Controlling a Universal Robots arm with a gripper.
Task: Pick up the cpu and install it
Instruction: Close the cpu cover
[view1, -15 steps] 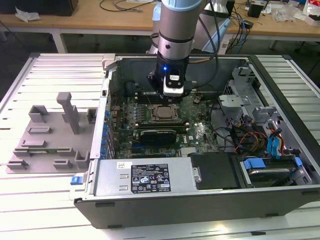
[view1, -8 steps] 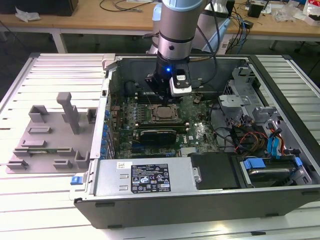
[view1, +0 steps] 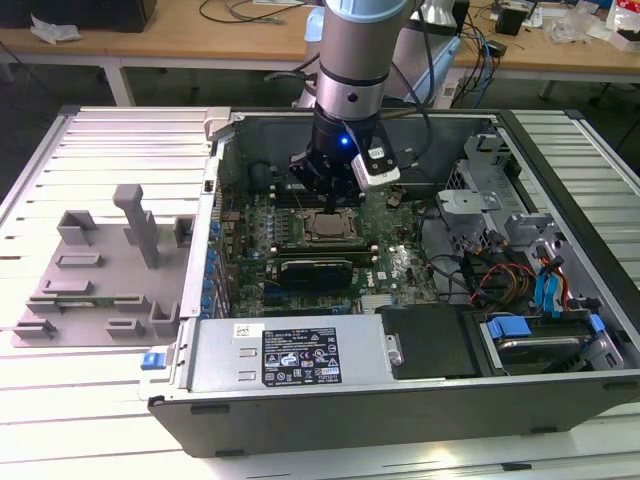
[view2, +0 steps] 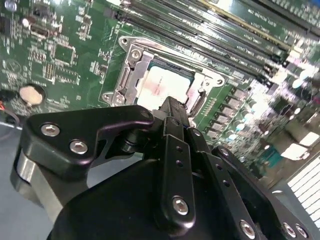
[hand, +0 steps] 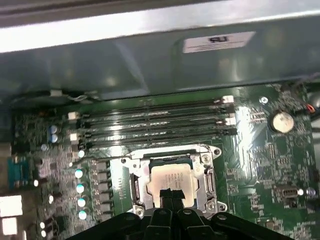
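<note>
cpu (hand: 172, 177), a flat silver-topped square chip, lies in the metal-framed socket (hand: 207, 175) beneath the black gripper (hand: 172, 196), jaws closed on nothing; pressing it skewed could bend pins.

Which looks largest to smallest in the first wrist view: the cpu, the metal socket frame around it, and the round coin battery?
1. Metal socket frame
2. cpu, inside that frame
3. Coin battery, clearly smallest
All lie on one board, so nearness hardly skews this.
</note>
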